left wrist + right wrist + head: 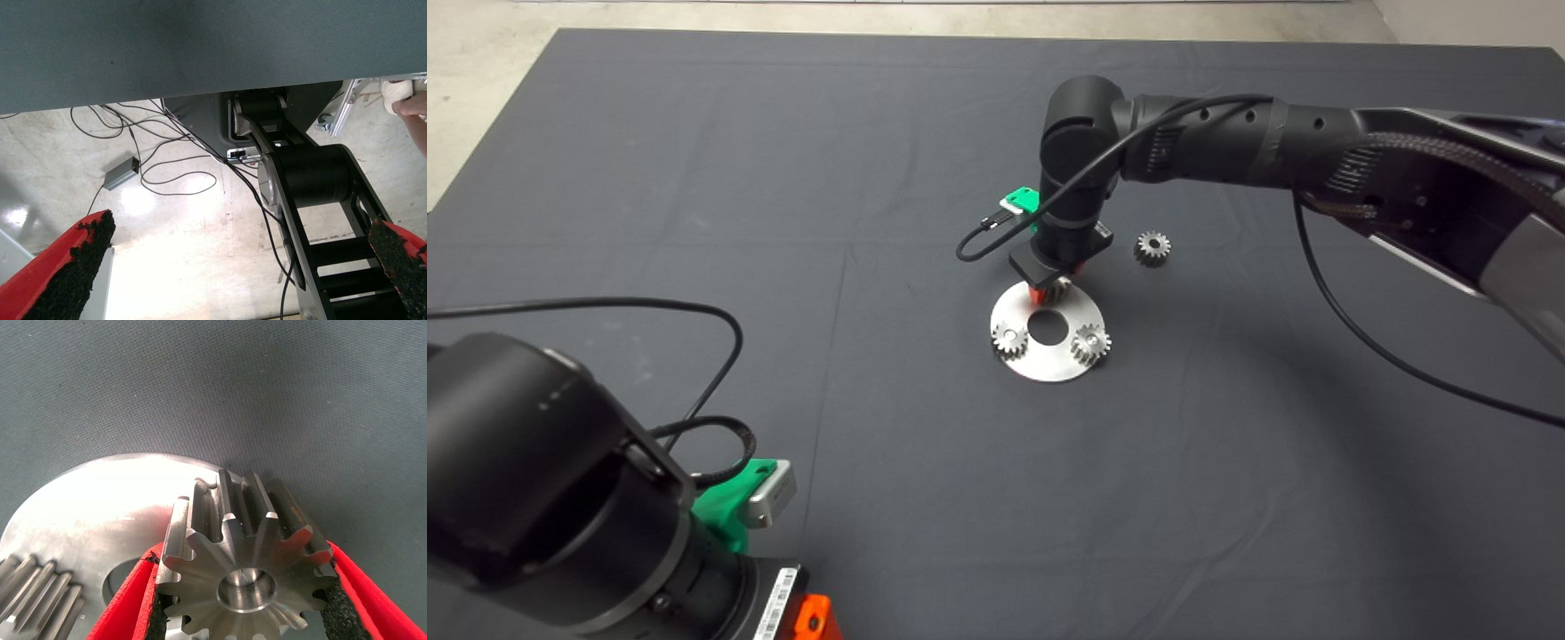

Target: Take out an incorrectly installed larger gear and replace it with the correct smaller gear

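Right gripper (243,600) fingers clenched on gear (240,553) at plate (1040,356) rim; likely removing the wrong gear, next needs lifting off; left gripper (233,267) idle, fingers apart.

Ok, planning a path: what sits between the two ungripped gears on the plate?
The plate has its round centre hole between one gear and the other; the head view shows it.
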### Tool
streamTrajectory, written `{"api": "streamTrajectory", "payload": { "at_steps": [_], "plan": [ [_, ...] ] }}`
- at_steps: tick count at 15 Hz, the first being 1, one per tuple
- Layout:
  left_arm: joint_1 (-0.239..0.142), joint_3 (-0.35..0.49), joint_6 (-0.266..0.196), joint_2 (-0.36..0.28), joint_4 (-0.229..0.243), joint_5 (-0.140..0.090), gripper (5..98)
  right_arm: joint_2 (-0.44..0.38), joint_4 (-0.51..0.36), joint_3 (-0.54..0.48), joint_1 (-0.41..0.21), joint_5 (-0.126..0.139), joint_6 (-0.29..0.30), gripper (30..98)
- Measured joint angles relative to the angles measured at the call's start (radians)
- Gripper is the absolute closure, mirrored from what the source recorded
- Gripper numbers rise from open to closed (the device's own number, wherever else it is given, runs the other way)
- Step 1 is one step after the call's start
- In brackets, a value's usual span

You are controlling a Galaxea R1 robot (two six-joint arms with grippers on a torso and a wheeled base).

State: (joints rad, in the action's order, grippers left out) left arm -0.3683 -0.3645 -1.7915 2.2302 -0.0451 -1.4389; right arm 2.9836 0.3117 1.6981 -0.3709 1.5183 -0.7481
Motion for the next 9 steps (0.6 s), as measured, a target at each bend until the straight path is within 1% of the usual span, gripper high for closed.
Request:
{"api": "streamTrajectory", "payload": {
  "at_steps": [4, 7, 9],
  "plan": [
    [0.0, 0.0, 0.0, 0.0, 0.0, 0.0, 5.5, 0.0, -0.051, -0.005, -0.042, 0.009, 0.0, 80.1],
    [0.0, 0.0, 0.0, 0.0, 0.0, 0.0, 5.5, 0.0, -0.058, -0.005, -0.079, 0.006, 0.001, 80.2],
    [0.0, 0.0, 0.0, 0.0, 0.0, 0.0, 5.5, -0.001, -0.065, -0.011, -0.087, 0.007, 0.001, 80.2]
  ]
}}
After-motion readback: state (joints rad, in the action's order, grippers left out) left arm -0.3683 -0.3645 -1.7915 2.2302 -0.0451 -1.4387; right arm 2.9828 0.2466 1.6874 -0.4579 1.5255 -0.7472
